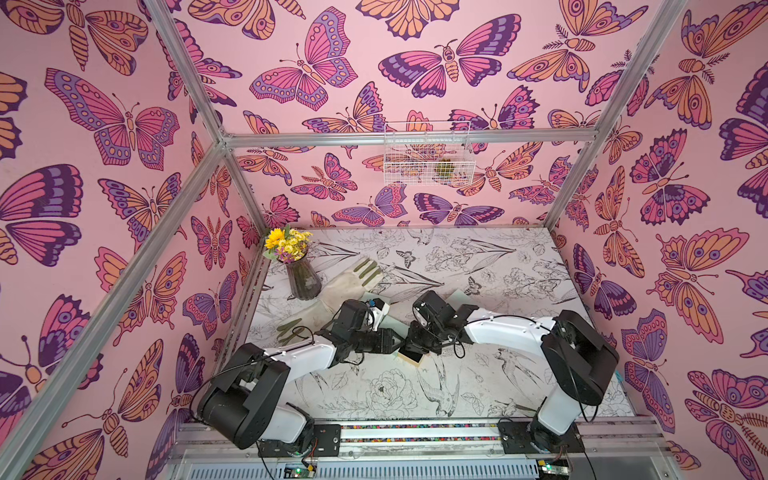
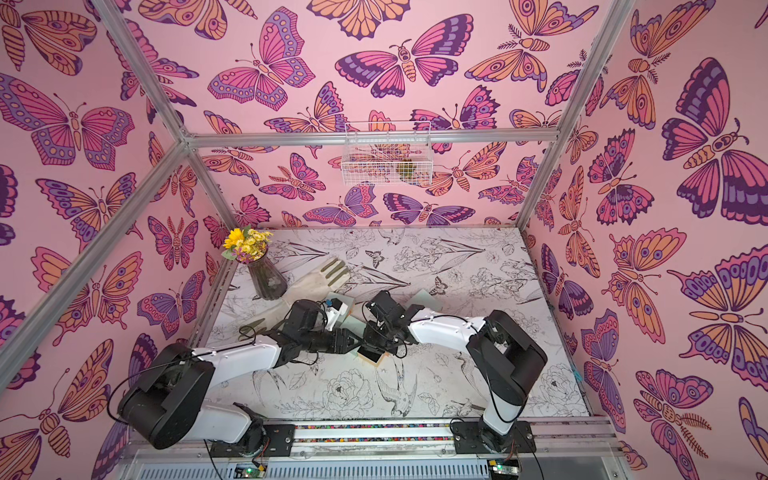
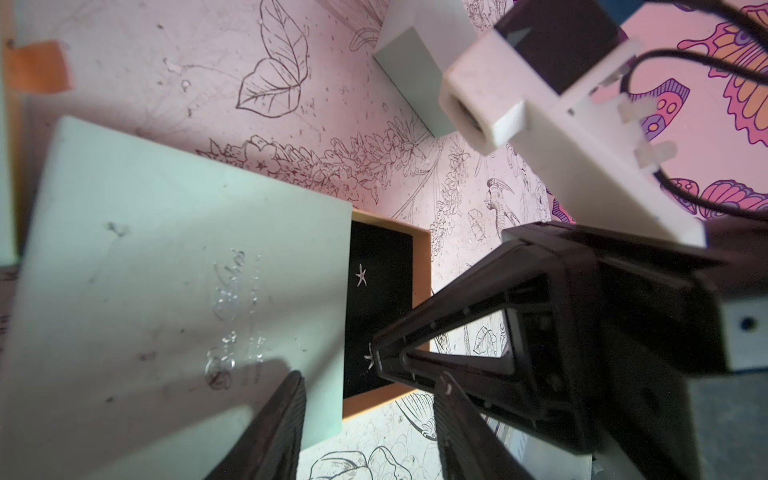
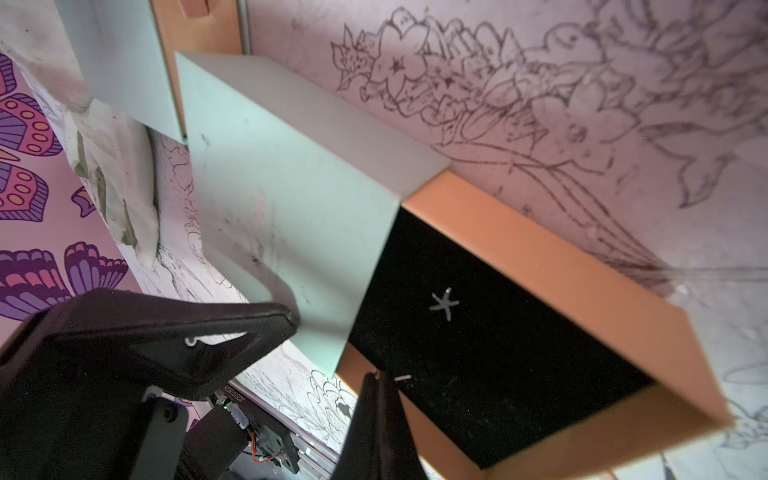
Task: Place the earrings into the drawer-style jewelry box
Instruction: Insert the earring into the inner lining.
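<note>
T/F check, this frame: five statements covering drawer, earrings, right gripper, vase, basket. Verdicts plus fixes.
1. The drawer is pulled out of its sleeve. True.
2. A star earring lies on the drawer's black lining. True.
3. The right gripper is wide open. False: it is shut, apparently pinching a second earring.
4. The flower vase lies tipped over. False: it stands upright.
5. The wire basket sits on the table. False: it hangs on the back wall.
</note>
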{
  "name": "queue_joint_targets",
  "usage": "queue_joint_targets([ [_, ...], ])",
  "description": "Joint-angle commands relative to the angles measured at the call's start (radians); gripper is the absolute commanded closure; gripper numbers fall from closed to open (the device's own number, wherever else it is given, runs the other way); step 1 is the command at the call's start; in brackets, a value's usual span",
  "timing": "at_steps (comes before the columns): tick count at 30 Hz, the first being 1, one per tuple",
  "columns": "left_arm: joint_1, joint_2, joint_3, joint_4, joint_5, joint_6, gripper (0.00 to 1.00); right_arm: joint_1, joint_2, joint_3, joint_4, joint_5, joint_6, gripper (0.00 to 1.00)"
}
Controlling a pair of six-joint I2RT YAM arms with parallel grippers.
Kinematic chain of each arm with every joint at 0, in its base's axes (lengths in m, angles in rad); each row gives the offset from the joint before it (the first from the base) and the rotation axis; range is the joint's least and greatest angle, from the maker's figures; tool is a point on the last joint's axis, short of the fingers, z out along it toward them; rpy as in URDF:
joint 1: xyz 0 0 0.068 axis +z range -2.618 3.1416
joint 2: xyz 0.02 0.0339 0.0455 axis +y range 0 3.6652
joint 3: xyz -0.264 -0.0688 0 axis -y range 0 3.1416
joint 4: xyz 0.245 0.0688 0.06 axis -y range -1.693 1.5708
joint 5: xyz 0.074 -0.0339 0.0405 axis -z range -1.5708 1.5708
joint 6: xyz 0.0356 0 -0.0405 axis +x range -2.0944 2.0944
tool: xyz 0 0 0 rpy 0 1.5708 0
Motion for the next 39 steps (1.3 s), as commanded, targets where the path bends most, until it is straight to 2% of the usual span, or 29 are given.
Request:
queue_joint_targets([
  [1, -0.005, 0.021, 0.007, -0.039, -0.008, 0.023, 0.47, -0.008, 0.018, -0.019, -0.002, 0.031, 0.002, 1.00],
  [27, -0.005, 0.029, 0.014, -0.070, -0.027, 0.034, 0.47, -0.007, 0.053, -0.034, -0.052, 0.078, -0.001, 1.00],
  [39, -0.005, 0.033, 0.018, -0.074, -0.028, 0.037, 0.47, -0.006, -0.007, -0.003, -0.072, 0.114, -0.036, 0.88],
])
